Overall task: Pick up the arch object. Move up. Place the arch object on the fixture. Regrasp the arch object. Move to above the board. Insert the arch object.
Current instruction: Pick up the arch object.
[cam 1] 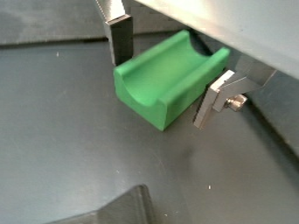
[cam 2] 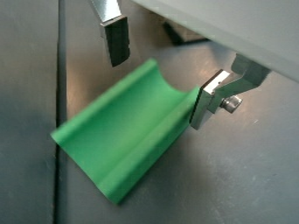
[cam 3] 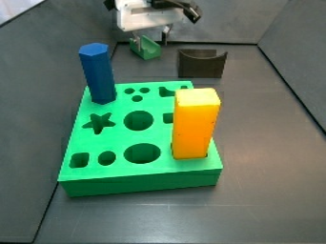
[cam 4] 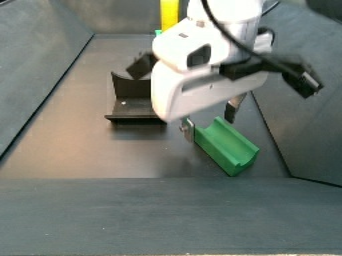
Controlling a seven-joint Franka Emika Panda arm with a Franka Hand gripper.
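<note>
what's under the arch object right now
Only the dark floor: the arch object lies on it, channel up, between the claw's open fingers. The floor directly beneath it is covered. The fixture stands apart.

Even, soft lighting throughout (wrist views slightly blurred), faint shadows.

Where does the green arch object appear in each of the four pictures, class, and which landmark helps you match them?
Wrist view: arch object mid-frame, between the pincer fingers.
Wrist view: arch object mid-frame, running diagonally below the pincer.
Side view: arch object at top, behind the board.
Side view: arch object right of centre, beside the fixture.
Shared landmark: the pincer.
</note>
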